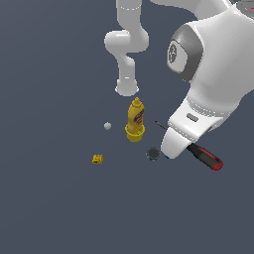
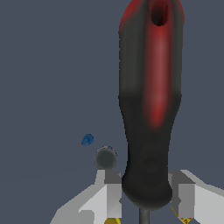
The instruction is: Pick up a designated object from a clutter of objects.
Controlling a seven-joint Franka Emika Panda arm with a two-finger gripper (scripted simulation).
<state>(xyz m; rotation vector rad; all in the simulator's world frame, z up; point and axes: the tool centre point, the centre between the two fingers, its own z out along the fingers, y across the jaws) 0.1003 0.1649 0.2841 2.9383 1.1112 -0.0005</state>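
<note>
The end effector (image 2: 146, 199) has its fingers (image 2: 113, 192) spread on both sides of the screwdriver (image 2: 151, 100), near the handle's base; contact cannot be told. The dark disc (image 2: 105, 158) lies just beside it.

Black-and-red screwdriver (image 1: 203, 156) lies flat, near the upright mustard bottle (image 1: 135, 119).

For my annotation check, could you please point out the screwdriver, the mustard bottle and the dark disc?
screwdriver (image 2: 151, 109): wrist view, middle of handle.
mustard bottle (image 1: 135, 116): exterior view, labelled body.
dark disc (image 1: 153, 153): exterior view, top face.
</note>
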